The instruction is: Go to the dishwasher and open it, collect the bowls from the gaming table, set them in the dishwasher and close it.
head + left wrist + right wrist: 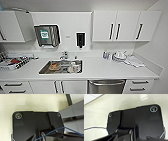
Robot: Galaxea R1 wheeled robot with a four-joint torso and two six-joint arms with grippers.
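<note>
The dishwasher [106, 86] has a brushed stainless-steel front and sits under the white counter [105, 70], right of the sink [61, 66]. Its door looks shut, with a bar handle along the top. The bowls and the gaming table are out of view. In both wrist views the robot's dark plate lies over a pale floor.
White wall cabinets [125, 25] hang above the counter. A paper-towel dispenser [47, 35] and a dark soap dispenser [80, 39] are on the wall. A dish rack [15, 62] stands at the left. White dishes [120, 56] and a cloth lie at the right. Dishes sit in the sink.
</note>
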